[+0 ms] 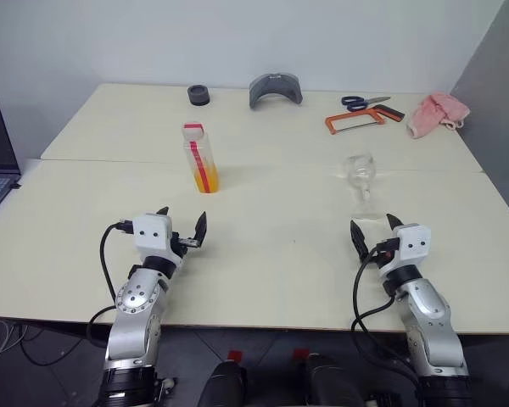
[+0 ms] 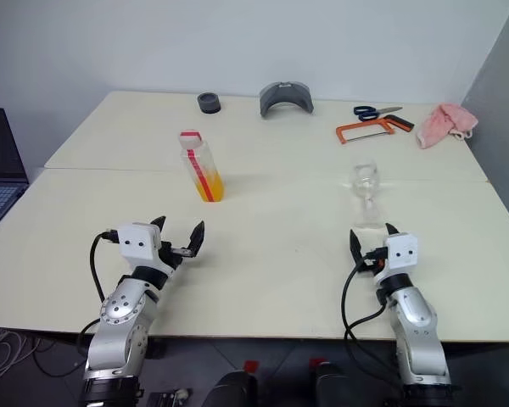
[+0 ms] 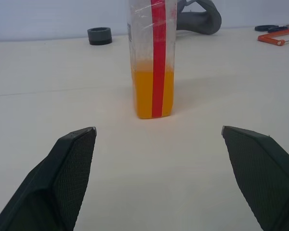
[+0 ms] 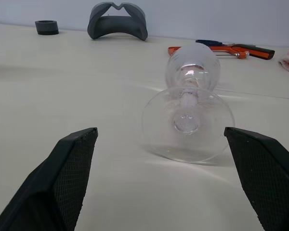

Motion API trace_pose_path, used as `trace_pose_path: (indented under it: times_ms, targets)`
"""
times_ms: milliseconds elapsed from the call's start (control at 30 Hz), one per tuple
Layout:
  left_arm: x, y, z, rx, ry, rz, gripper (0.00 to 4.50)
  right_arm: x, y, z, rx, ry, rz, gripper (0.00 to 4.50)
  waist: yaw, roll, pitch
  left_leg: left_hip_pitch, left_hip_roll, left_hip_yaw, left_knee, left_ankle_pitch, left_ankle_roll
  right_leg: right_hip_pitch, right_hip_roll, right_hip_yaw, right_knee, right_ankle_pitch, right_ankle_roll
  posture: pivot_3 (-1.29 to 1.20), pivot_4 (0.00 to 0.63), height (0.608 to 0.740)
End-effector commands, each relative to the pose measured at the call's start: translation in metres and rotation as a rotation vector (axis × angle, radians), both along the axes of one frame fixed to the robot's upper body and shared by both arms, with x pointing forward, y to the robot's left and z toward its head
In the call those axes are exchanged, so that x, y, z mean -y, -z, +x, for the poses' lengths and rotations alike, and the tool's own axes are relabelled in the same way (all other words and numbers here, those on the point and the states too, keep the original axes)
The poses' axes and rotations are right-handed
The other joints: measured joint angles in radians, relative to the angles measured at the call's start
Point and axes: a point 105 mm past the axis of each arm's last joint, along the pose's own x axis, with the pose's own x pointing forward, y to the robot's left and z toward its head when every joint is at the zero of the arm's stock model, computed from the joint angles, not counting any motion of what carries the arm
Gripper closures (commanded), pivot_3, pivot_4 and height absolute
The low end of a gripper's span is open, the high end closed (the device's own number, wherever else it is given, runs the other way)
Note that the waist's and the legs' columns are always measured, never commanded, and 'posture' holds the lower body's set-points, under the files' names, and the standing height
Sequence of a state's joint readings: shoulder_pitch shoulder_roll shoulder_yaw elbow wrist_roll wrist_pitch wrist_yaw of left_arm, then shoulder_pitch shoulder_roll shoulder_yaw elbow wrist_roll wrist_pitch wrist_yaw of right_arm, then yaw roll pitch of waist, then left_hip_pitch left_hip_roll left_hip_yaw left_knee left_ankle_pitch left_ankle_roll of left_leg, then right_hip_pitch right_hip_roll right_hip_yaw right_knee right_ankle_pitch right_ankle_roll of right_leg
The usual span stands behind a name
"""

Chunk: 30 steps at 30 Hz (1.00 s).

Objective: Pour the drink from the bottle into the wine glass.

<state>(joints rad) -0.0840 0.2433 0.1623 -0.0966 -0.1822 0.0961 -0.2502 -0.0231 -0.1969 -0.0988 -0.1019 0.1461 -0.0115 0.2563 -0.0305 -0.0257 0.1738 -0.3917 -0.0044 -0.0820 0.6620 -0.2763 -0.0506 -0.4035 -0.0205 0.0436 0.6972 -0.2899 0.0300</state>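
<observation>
Now: left gripper [image 1: 182, 227] wide, empty | bottle [image 1: 200, 158] ahead | right gripper [image 1: 371, 228] wide, empty | wine glass [image 1: 360, 175] ahead

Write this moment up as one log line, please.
stage: before grasp | left gripper: open, facing bottle | right gripper: open, facing glass | bottle: upright, capped | glass: lying on side

— How are the arms sitting?
— Both are reaching forward side by side, well apart, wrists roughly level.
— And the left gripper [image 1: 181, 227]?
— Its two black fingers are standing wide apart, holding nothing.
— The right gripper [image 1: 373, 225]?
— Same: fingers are spreading wide, pointing forward, gripping nothing
</observation>
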Motion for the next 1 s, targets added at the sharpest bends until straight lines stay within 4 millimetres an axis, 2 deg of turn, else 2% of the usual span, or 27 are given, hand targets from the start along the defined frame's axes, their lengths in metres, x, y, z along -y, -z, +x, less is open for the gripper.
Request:
trace_pose_path:
  times_ms: [33, 567, 1000]
  targets:
    - [0.006, -0.013, -0.002, 0.066, 0.034, 0.002, 0.02, 0.005, -0.010, 0.000, 0.036, 0.008, -0.005, 0.00, 0.000, 0.000, 0.000, 0.000, 0.000, 0.000, 0.000, 0.000, 0.000, 0.000, 0.000, 0.000, 0.000, 0.000, 0.000, 0.00, 0.150, 0.740]
    - [0.008, -0.022, -0.006, 0.142, 0.035, 0.045, 0.02, 0.003, -0.008, 0.001, 0.025, -0.007, -0.007, 0.00, 0.000, 0.000, 0.000, 0.000, 0.000, 0.001, 0.000, 0.000, 0.000, 0.000, 0.000, 0.000, 0.000, 0.000, 0.000, 0.00, 0.150, 0.740]
    - [0.013, -0.024, -0.008, 0.146, 0.085, -0.031, 0.02, 0.003, -0.009, 0.001, 0.029, -0.006, -0.005, 0.00, 0.000, 0.000, 0.000, 0.000, 0.000, 0.000, 0.000, 0.000, 0.000, 0.000, 0.000, 0.000, 0.000, 0.000, 0.000, 0.00, 0.150, 0.740]
